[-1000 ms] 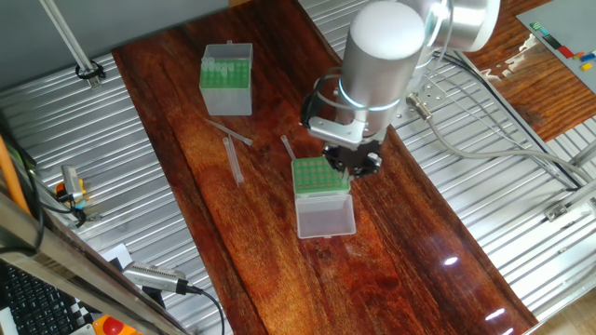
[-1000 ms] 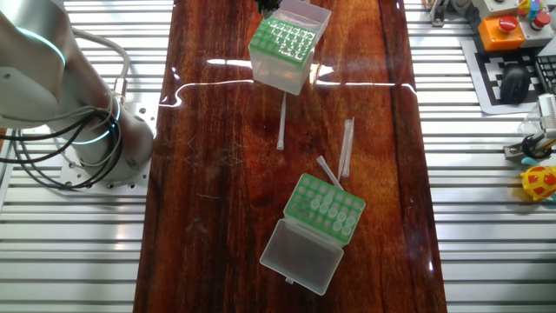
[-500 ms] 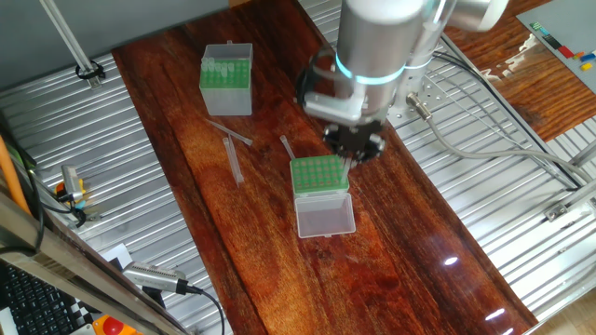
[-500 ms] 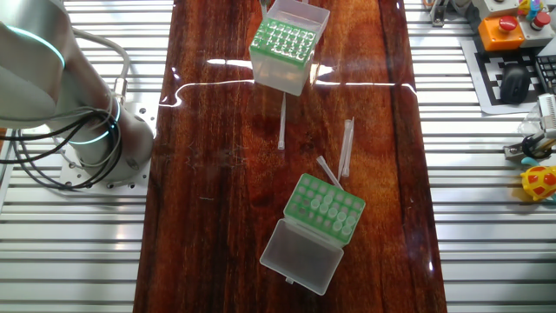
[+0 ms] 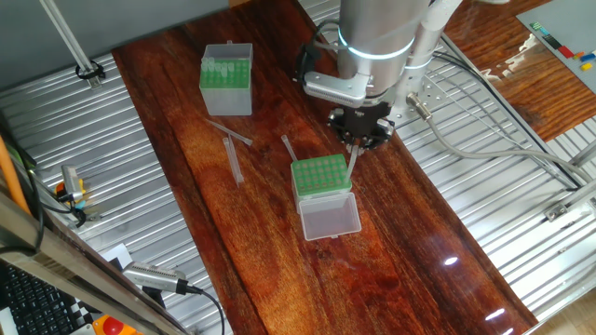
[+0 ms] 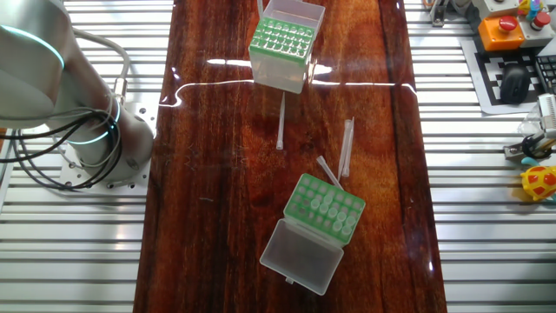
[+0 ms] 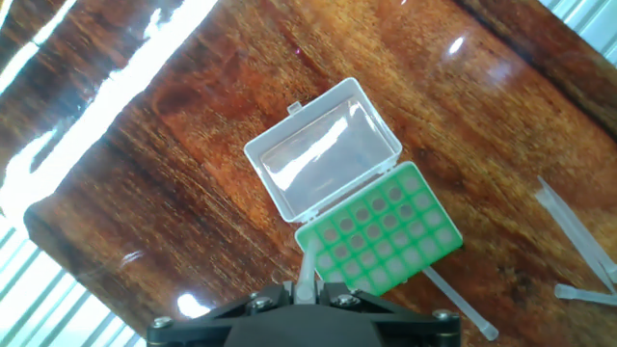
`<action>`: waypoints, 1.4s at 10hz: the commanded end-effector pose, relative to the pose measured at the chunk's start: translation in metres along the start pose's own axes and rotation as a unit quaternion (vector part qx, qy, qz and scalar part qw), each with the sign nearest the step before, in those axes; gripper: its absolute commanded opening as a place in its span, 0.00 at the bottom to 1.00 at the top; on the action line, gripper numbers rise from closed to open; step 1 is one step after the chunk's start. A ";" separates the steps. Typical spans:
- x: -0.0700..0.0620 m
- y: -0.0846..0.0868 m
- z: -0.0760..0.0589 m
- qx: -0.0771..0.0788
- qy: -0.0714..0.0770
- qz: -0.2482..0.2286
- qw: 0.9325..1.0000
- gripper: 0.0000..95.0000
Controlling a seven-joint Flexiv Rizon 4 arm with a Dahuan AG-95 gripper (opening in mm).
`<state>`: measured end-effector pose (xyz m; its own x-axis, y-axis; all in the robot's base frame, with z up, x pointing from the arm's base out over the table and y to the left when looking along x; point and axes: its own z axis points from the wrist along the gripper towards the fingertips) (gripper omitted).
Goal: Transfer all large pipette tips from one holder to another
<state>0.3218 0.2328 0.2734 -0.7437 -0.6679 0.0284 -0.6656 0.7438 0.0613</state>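
Observation:
My gripper [image 5: 357,141] hangs above the far right edge of the low green holder [image 5: 319,177] and is shut on a large pipette tip [image 5: 351,166] that points down beside it. In the hand view the pale tip [image 7: 305,275] sticks out from between the jaws of the gripper [image 7: 306,291] toward a corner of the holder [image 7: 381,236]. The holder's clear lid [image 7: 323,159] lies open and flat. The other, taller translucent box [image 5: 226,79] stands at the far left with some tips in its green top. In the other fixed view that box [image 6: 328,207] is nearest the camera and the gripper is out of frame.
Three loose tips lie on the wood between the two racks [image 5: 229,133] [image 5: 233,160] [image 5: 288,147]. Ribbed metal surfaces flank the wooden board [image 5: 419,251] on both sides. The arm's base [image 6: 95,139] and its cables sit beside the board.
The gripper has risen from the low green holder and drawn back a little, with a tip now showing between its jaws. The holder shifted slightly.

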 end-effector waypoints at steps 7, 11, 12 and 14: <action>0.000 -0.002 -0.030 0.000 0.004 0.004 1.000 0.00; 0.000 -0.002 -0.030 0.005 0.023 0.032 0.999 0.00; 0.012 -0.033 -0.035 0.009 0.017 0.014 1.000 0.00; 0.034 -0.103 -0.043 0.005 0.014 -0.036 0.999 0.00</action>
<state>0.3497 0.1777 0.3089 -0.7619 -0.6412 0.0909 -0.6397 0.7671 0.0486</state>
